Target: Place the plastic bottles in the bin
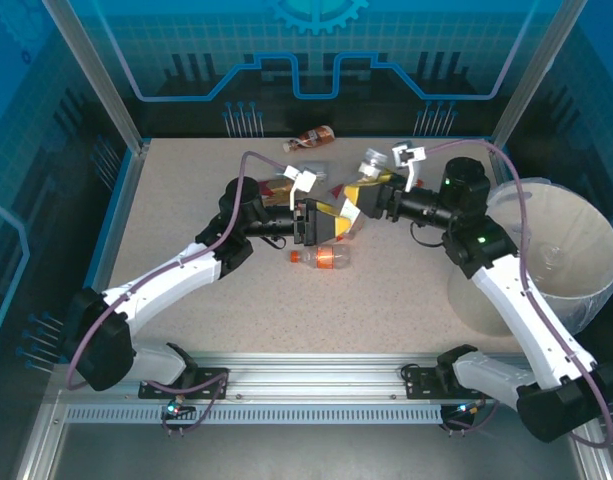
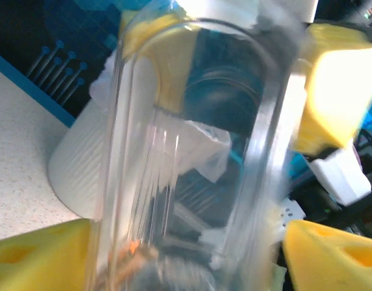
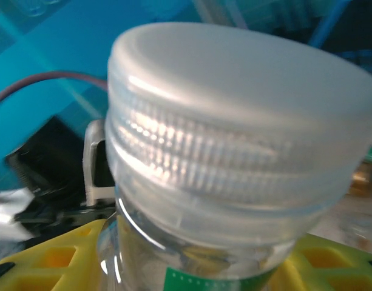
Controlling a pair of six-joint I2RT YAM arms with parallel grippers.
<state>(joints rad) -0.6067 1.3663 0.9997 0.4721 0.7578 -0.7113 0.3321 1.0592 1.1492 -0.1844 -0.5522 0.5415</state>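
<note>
Bottle point(image 3: 234, 139) between right tool point(image 3: 192, 264) fingers

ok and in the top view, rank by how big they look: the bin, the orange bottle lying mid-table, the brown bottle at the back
1. bin
2. orange bottle
3. brown bottle, which looks only slightly smaller; it lies farther from the camera, so these two may really match

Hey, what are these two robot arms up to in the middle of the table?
Both arms meet mid-table over one clear bottle. The right gripper is clamped near its white cap; the left gripper flanks its body, though whether it grips is unclear. It looks like a handover toward the bin on the right. An orange-labelled bottle lies on the table nearby and a brown bottle at the far edge.
</note>
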